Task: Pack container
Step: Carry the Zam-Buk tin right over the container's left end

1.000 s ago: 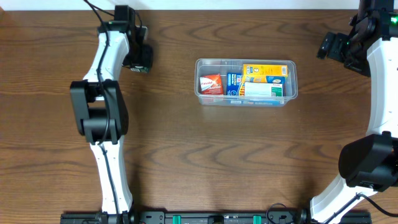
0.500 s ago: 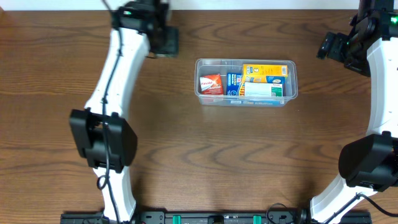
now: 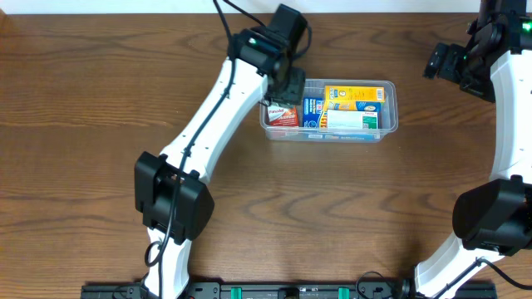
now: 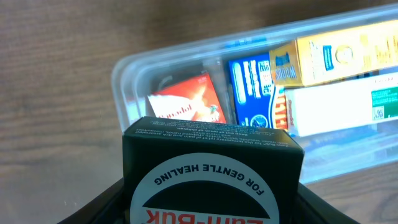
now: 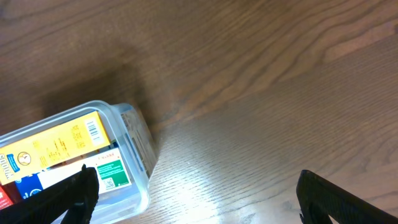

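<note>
Four small cartons lie packed in the clear plastic rectangular container (image 3: 391, 109), which sits on the brown wood-grain table (image 3: 100, 208) right of centre, toward the far edge. A red carton (image 3: 283, 114) fills its left end, a blue carton (image 3: 312, 114) stands beside it, then come a yellow carton (image 3: 354, 96) and a white-and-green carton (image 3: 351, 121).

I judge the container light, thin-walled and slightly flexible, with glossy sides that would slip. The stiffer rolled rim looks the surest place to take hold. A nudge could slide it on the smooth wood.

The left gripper (image 4: 211, 204) is clamped on a matte black cardboard box with a round white label (image 4: 211, 168), held over the container's far left corner, where little free space shows. The right gripper (image 5: 199, 199) hangs near the table's far right corner, well apart, jaws wide and empty.
</note>
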### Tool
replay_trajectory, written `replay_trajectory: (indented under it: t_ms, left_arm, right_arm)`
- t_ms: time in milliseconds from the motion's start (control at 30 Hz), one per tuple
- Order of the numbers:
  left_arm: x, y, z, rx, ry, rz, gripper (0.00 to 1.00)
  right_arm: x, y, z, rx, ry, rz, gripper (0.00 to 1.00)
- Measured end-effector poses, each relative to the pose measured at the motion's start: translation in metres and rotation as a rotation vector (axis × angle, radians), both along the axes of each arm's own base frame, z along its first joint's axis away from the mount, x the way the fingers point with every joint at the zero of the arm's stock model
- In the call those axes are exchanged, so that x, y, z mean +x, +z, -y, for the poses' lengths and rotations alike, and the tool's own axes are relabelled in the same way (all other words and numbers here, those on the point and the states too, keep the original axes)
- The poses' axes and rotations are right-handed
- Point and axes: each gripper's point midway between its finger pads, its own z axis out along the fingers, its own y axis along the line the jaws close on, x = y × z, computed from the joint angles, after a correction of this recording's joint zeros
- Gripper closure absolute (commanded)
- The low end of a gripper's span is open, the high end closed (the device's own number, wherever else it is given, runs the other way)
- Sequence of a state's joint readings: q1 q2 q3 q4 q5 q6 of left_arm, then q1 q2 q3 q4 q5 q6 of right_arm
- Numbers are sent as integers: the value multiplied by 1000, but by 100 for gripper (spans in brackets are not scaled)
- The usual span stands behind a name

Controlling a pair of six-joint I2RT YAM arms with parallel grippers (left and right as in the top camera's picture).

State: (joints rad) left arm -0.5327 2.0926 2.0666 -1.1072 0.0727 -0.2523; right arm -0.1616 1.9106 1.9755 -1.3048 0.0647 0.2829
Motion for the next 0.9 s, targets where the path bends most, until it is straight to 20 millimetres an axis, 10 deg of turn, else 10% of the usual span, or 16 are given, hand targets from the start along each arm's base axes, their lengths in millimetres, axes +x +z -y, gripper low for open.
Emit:
replay_trajectory:
  t_ms: [900]
  left_arm:
    - [-4, -64, 4, 50, 215, 11, 37]
  right_arm:
    - [0, 0, 0, 0, 0, 1, 1]
